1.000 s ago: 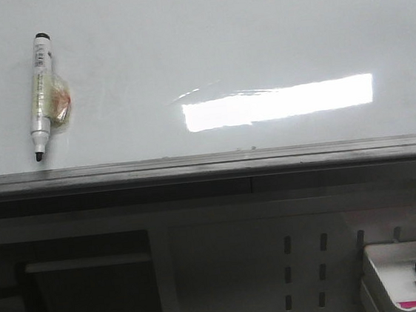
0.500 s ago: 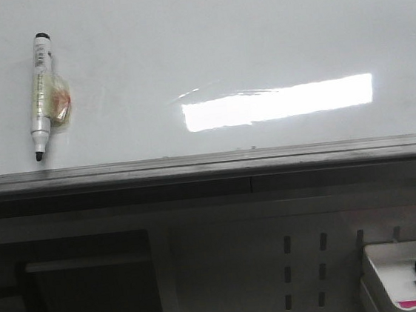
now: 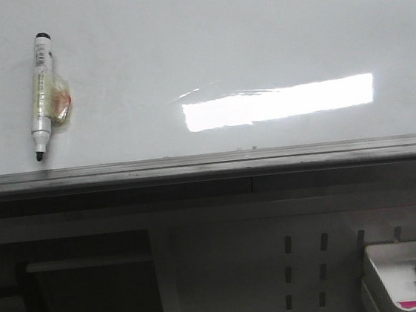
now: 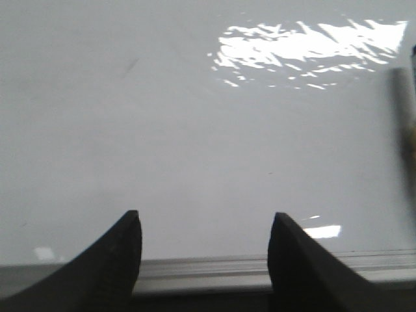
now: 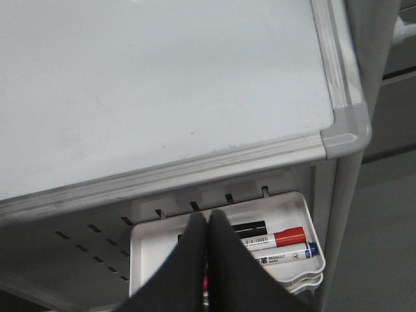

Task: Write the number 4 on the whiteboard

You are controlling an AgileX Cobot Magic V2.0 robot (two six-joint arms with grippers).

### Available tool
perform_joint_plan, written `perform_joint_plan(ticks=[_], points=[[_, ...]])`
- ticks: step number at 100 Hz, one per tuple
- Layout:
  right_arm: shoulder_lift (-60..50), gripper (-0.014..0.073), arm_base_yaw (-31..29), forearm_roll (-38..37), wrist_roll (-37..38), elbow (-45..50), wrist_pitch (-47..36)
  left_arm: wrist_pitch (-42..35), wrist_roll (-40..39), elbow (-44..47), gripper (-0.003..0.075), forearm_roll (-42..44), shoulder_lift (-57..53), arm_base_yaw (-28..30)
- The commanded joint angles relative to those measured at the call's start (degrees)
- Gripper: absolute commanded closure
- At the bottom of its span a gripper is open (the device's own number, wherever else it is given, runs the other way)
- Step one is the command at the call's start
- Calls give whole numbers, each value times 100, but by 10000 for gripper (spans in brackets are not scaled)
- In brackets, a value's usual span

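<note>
The whiteboard (image 3: 255, 39) fills the upper front view, glossy white, with a grey edge rail (image 3: 209, 163) and a bright rectangular reflection. No number 4 shows on it. A white marker (image 3: 40, 95) with a black tip lies on the board at the left, tip toward the rail, with a yellowish lump stuck to its barrel. My left gripper (image 4: 205, 224) is open and empty over the board (image 4: 162, 117) near its rail. My right gripper (image 5: 208, 224) is shut, with nothing seen between its fingers, above a marker tray, in front of the board's corner (image 5: 341, 127).
A white tray (image 5: 153, 240) hangs on the grey perforated panel (image 3: 309, 264) below the board. It holds a red-capped marker (image 5: 276, 238), a blue-capped marker (image 5: 286, 255) and a black one. The tray also shows at the front view's lower right (image 3: 387, 267).
</note>
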Motion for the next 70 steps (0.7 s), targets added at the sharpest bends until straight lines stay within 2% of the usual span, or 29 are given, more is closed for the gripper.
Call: perform_joint_plan(ticks=[1,11,20,34,44,59,70], points=[[85,658,8,-5,3,-214,-526,-1110,-4,-160,313,327,447,-375],[85,658,8,-16,3,-214,-422,-1690,-77,-231,313,295,943,-1020],[85,658,8,-58,3,-214,-422,-1693,-95,-482,313,-72,1429,-1664],[85,658,8,-58,3,-214,-422,-1693,-95,-897,313,-520,2150,-2284],[85,658,8,-58,3,-214,-422,-1716,-95,-1133,313,-597,2617,-2477],[85,658,8,-58,3,-214,-422,-1754,-215,-1313,313,-1035,3073,-2489],[85,658,8,-58,3,-214,-422,-1754,-258,-1396,313,-1050,3255,-2489]])
